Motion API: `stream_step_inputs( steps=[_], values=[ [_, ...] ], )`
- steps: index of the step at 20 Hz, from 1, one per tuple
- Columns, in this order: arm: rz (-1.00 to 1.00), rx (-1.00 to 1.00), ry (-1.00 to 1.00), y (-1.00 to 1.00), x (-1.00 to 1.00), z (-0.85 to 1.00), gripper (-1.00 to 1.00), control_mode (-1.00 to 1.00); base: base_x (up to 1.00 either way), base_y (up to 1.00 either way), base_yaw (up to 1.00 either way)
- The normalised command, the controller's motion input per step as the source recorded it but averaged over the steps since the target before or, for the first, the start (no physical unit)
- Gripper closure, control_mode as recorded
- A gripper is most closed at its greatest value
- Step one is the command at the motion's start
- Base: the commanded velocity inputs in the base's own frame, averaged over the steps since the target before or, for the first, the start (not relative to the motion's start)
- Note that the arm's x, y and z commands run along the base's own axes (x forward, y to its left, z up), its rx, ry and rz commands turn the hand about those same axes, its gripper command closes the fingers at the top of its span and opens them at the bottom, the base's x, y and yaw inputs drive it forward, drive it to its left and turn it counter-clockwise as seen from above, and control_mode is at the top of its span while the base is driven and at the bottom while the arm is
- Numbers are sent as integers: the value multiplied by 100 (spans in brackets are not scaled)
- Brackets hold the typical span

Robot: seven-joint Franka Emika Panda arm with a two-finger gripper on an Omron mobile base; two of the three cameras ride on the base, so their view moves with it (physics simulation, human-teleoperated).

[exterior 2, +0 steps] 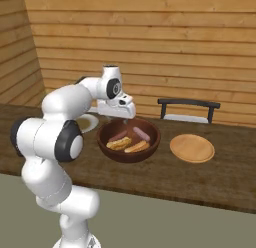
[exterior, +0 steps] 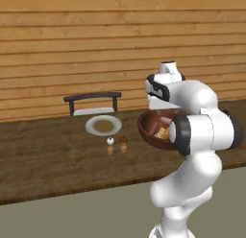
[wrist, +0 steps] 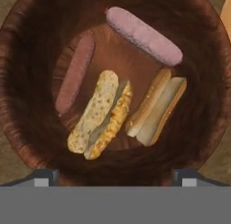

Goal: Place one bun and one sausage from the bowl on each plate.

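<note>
The dark reddish-brown bowl holds two reddish-pink sausages, one at the top and one on the left. Two split tan buns lie beside them, one in the middle and one to its right. My gripper hangs straight above the bowl, open wide, with nothing between its fingertips. A tan plate lies bare right of the bowl. A pale plate with a brownish centre lies bare to the bowl's left, half hidden behind my arm in the right base view.
Two small shakers, one white and one brown, stand in front of the pale plate. Dark chairs stand behind the wooden counter, against a plank wall. My own arm hides part of the bowl in the left base view.
</note>
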Motion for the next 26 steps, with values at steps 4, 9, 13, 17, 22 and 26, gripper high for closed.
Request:
stream_step_inputs(
  steps=[4,9,13,17,22,26],
  values=[
    [-3,0,14,1,-38,-80,-100,-100,0,0,0],
    [-4,17,0,0,-7,-96,-100,-100,0,0,0],
    [-10,13,0,4,15,-38,-100,-100,0,0,0],
    [-10,0,0,24,33,-24,-100,-100,0,0,0],
    [-9,0,0,11,7,-38,-100,-100,0,0,0],
    [-8,0,0,0,0,-32,-100,-100,0,0,0]
  ],
)
